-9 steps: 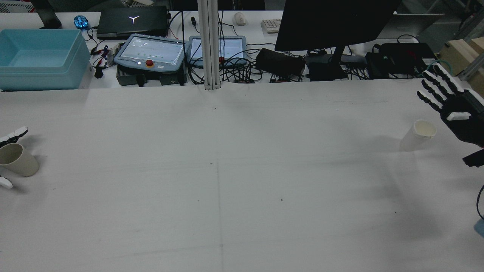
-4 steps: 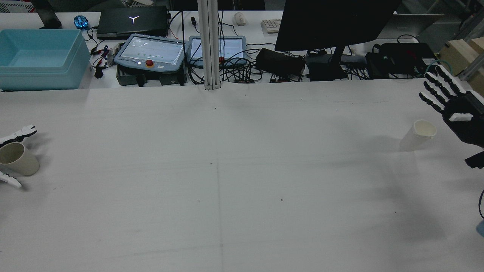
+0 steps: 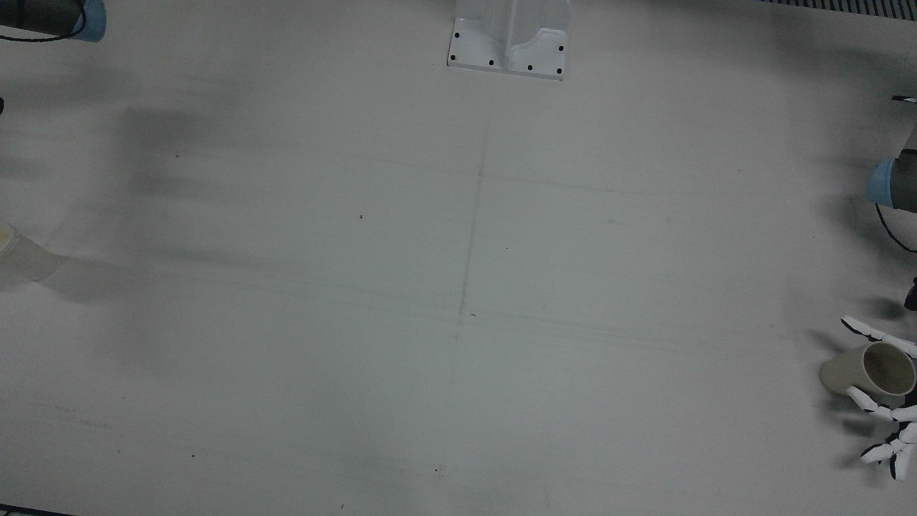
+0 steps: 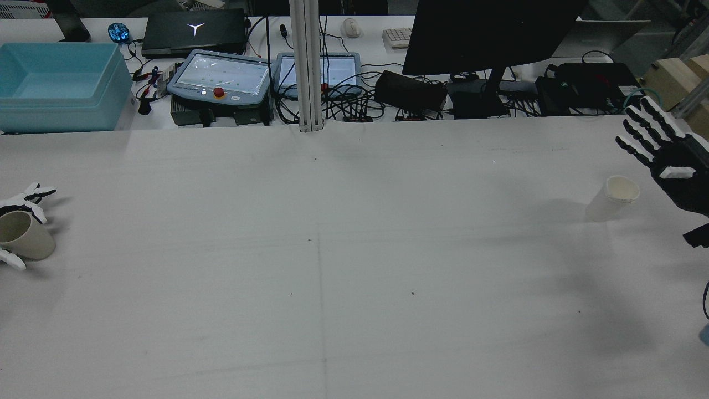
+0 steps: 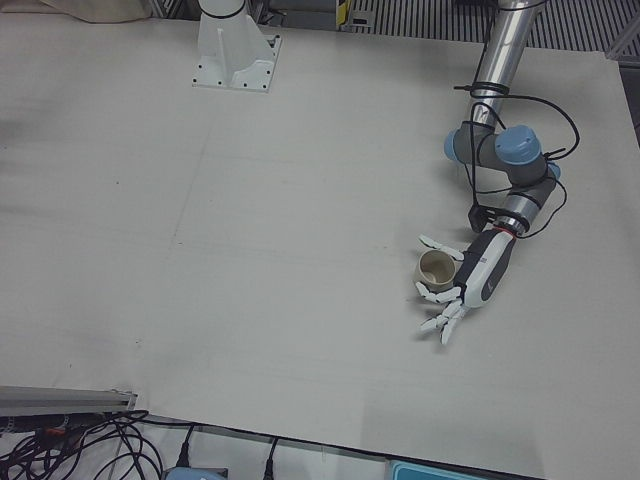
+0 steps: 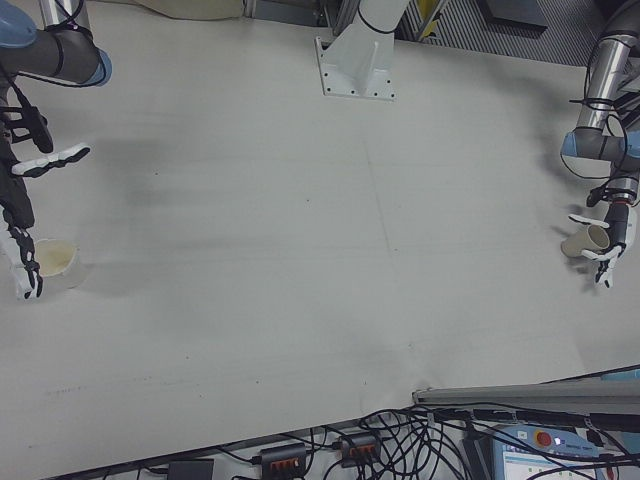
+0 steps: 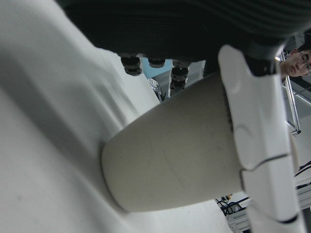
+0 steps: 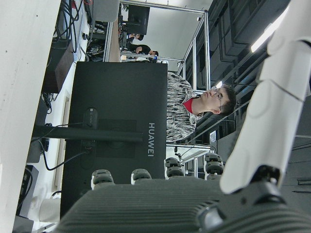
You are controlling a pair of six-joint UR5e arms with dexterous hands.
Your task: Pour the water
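Observation:
A beige cup (image 4: 23, 237) stands at the table's far left in the rear view, seen also from the left-front (image 5: 437, 268). My left hand (image 5: 470, 282) is open around it: the thumb lies along the cup's side (image 7: 184, 155), one finger touches the other side, and the rest splay away. A pale translucent cup (image 4: 619, 197) stands at the far right, seen also from the right-front (image 6: 58, 262). My right hand (image 4: 664, 155) hovers just right of it, open, fingers spread and holding nothing.
The white arm pedestal (image 3: 509, 43) sits at the table's near-robot edge. Beyond the far edge are a blue bin (image 4: 55, 83), teach pendants (image 4: 221, 77), a black monitor (image 4: 487, 33) and cables. A person (image 8: 194, 107) sits behind the monitor.
My left hand's fingers have curled inward around the beige cup. The right hand has drifted slightly right and away from the pale cup. Both cups stay put.

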